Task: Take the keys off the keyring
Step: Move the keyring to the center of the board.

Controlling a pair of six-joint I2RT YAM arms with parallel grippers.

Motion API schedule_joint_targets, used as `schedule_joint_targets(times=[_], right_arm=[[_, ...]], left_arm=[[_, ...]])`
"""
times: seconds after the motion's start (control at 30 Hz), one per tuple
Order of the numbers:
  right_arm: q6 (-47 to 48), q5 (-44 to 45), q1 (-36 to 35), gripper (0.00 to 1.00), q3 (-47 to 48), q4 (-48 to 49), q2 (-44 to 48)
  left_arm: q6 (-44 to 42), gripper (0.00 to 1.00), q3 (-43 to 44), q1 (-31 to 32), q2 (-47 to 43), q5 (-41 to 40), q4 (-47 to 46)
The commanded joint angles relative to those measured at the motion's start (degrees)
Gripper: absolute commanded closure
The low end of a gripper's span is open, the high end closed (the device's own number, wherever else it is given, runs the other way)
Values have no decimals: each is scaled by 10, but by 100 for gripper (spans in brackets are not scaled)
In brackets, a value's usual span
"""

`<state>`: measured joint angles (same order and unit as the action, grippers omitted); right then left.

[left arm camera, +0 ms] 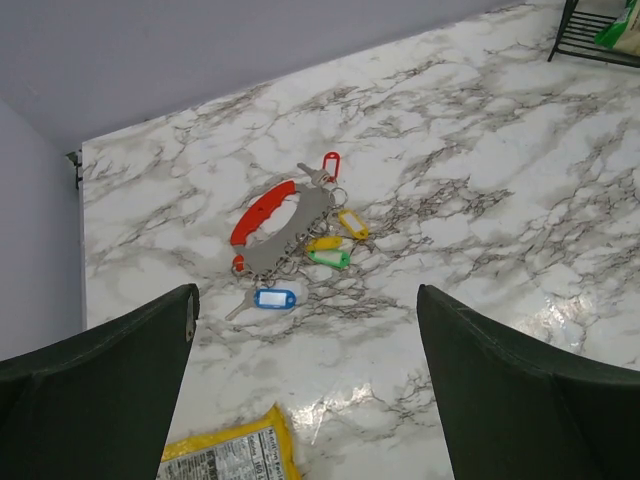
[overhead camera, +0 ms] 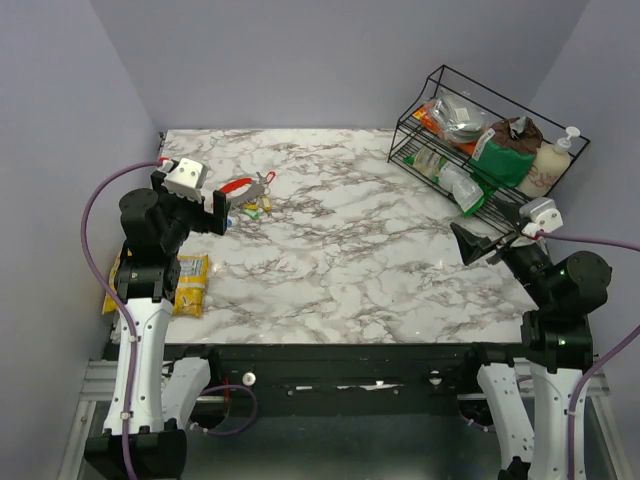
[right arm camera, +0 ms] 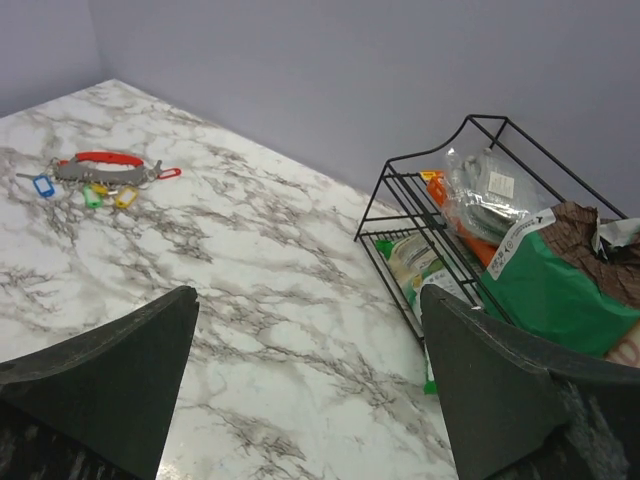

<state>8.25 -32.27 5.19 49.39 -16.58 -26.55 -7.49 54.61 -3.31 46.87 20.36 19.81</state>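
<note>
The keyring (overhead camera: 246, 186), a curved loop part red and part grey, lies flat on the marble table at the back left. It also shows in the left wrist view (left arm camera: 272, 218) and the right wrist view (right arm camera: 100, 165). The keys (left arm camera: 330, 250), with yellow, green, blue and red tag heads, fan out from it on small rings. They also show in the top view (overhead camera: 253, 207). My left gripper (overhead camera: 218, 212) hovers open and empty just left of and nearer than the keys, seen in its own view too (left arm camera: 305, 335). My right gripper (overhead camera: 472, 245) is open and empty at the table's right (right arm camera: 308, 310).
A yellow snack packet (overhead camera: 190, 283) lies at the front left edge, below my left gripper, and shows in the left wrist view (left arm camera: 225, 455). A black wire rack (overhead camera: 470, 105) of packets and a bottle stands at the back right, close to my right gripper (right arm camera: 400, 200).
</note>
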Motion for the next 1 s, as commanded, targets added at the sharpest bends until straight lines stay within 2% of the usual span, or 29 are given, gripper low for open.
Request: schedule_joint_targets(times=[0.0,0.3,0.37,0.77,0.97], right_arm=[[-15,-12,-4,0,-2,-10,8],[48,-35,-4,0,-15,-13,-4],[63,-47,-4,0,-17,-18,-6],[95,-79,-4,0,-15,-44,-43],[102,-75,-4,0,-25,-42,-40]], left_arm=[[-22,1,-2,5,-14,16,13],[-50,1,27,31,40,-30,38],[-51,1,29,60,52,-47,30],[-67,1,66,116,244,-152,-35],[-71,1,126,129,390,-194,-75]])
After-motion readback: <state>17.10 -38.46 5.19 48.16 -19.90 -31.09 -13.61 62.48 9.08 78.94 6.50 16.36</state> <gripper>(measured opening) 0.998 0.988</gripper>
